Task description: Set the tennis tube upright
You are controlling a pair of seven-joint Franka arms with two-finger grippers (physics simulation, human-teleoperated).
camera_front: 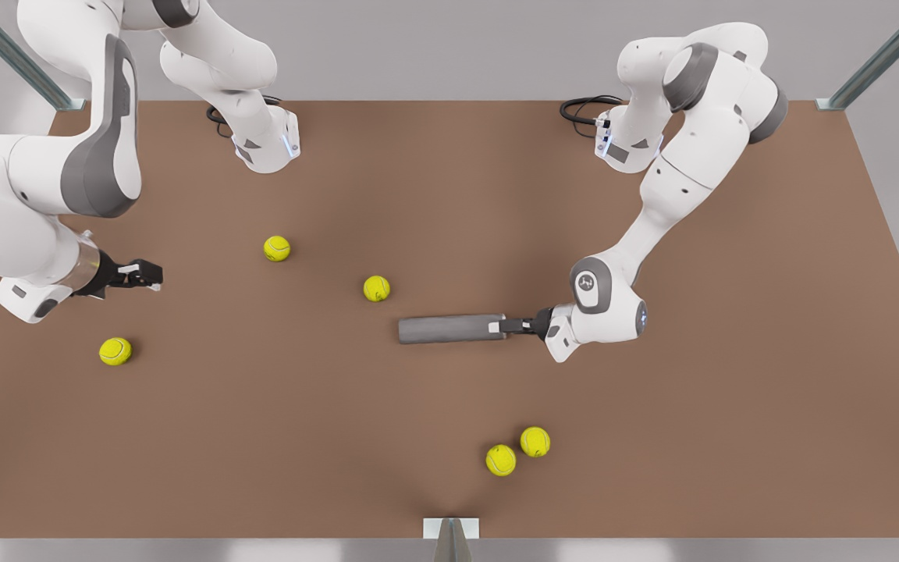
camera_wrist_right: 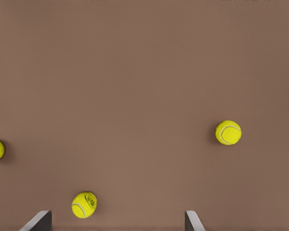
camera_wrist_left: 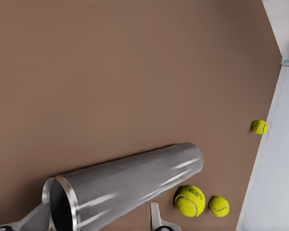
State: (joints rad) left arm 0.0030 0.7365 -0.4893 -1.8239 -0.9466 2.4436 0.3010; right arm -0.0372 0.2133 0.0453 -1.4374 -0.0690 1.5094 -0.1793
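The tennis tube (camera_front: 449, 329) is a slim grey cylinder lying flat on the brown table, near the middle. Its lighter rim and open mouth face my left gripper (camera_front: 508, 324), which is at the tube's end on the front view's right. In the left wrist view the tennis tube (camera_wrist_left: 135, 183) runs away from the camera. The left gripper (camera_wrist_left: 97, 211) straddles the rim end with a finger on each side, and one finger stands a little clear of the wall. My right gripper (camera_front: 149, 275) waits open over bare table at the front view's left, its fingers apart (camera_wrist_right: 118, 214).
Several yellow-green tennis balls lie scattered: one (camera_front: 277, 248) and another (camera_front: 376, 288) beyond the tube, a pair (camera_front: 501, 460) near the front edge, one (camera_front: 115, 350) below the right gripper. The arm bases (camera_front: 266, 144) stand at the far edge.
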